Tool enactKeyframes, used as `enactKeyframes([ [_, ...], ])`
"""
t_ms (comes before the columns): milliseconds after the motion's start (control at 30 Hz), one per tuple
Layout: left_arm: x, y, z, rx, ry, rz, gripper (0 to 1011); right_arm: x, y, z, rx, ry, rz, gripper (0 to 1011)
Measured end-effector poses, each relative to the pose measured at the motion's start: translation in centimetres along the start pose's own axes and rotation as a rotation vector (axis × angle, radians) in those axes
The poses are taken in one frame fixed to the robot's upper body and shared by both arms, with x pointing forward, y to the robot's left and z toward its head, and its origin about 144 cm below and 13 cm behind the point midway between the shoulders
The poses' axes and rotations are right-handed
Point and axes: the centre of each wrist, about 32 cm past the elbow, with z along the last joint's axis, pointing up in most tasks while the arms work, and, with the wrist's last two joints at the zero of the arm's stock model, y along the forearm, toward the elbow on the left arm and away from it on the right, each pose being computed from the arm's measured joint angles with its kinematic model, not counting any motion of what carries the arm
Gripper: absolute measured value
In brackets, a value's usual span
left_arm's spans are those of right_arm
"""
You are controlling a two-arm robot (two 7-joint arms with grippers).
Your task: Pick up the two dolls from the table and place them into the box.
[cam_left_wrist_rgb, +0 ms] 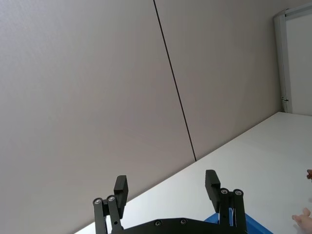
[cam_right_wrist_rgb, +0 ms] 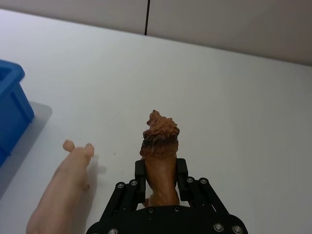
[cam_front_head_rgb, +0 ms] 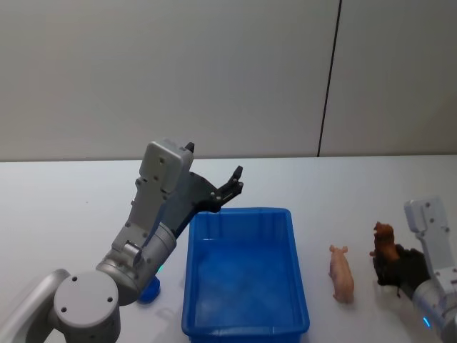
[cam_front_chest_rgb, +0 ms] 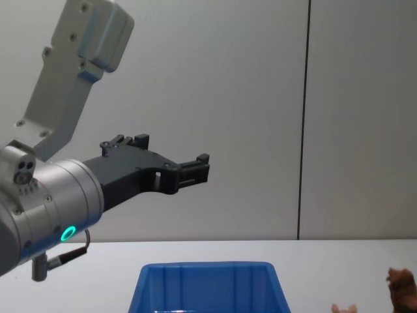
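Observation:
The reddish-brown doll [cam_front_head_rgb: 384, 241] stands upright at the table's right edge, and my right gripper [cam_front_head_rgb: 397, 269] is shut on its lower body. The right wrist view has the brown doll [cam_right_wrist_rgb: 160, 141] clamped between both fingers [cam_right_wrist_rgb: 140, 171]. Lying flat on the table [cam_front_head_rgb: 71, 207] between that doll and the box is the pale pink doll [cam_front_head_rgb: 341, 273], [cam_right_wrist_rgb: 63, 190]. The blue box [cam_front_head_rgb: 241, 211] sits in the middle with nothing inside. My left gripper [cam_front_head_rgb: 232, 187] hangs open and empty in the air above the box's far left corner, also seen from the chest [cam_front_chest_rgb: 195, 168].
A small blue round thing [cam_front_head_rgb: 150, 290] lies on the table by the box's left side, under my left arm. A grey wall with a dark vertical seam [cam_front_head_rgb: 328, 78] stands behind the table.

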Motion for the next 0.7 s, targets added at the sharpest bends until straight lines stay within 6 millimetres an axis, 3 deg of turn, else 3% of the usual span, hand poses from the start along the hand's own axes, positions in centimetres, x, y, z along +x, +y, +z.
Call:
enactKeyframes([
  [700,0.0,0.0,0.0,0.0,0.0,0.0,1004,0.9,-1.7,2.2,0.304,-0.003,0.089,352],
])
